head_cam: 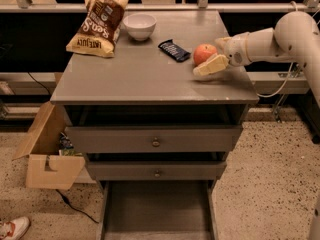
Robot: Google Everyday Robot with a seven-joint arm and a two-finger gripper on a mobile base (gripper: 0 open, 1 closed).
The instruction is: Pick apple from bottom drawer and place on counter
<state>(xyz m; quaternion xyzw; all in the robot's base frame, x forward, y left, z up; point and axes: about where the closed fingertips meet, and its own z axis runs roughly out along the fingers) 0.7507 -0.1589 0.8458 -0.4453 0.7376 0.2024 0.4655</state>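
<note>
The red and yellowish apple (204, 52) rests on the right part of the grey counter (140, 76). My gripper (201, 61) reaches in from the right on the white arm and is open at the apple, with one pale finger (211, 65) lying across its near side and the other hidden behind it. The bottom drawer (157, 209) is pulled open below the cabinet, and its grey floor shows nothing in it.
A chip bag (97, 24), a white bowl (139, 25) and a dark blue snack bar (174, 50) lie at the back of the counter. Two knobbed drawers (156, 141) are slightly ajar. An open cardboard box (47, 156) stands on the floor at left.
</note>
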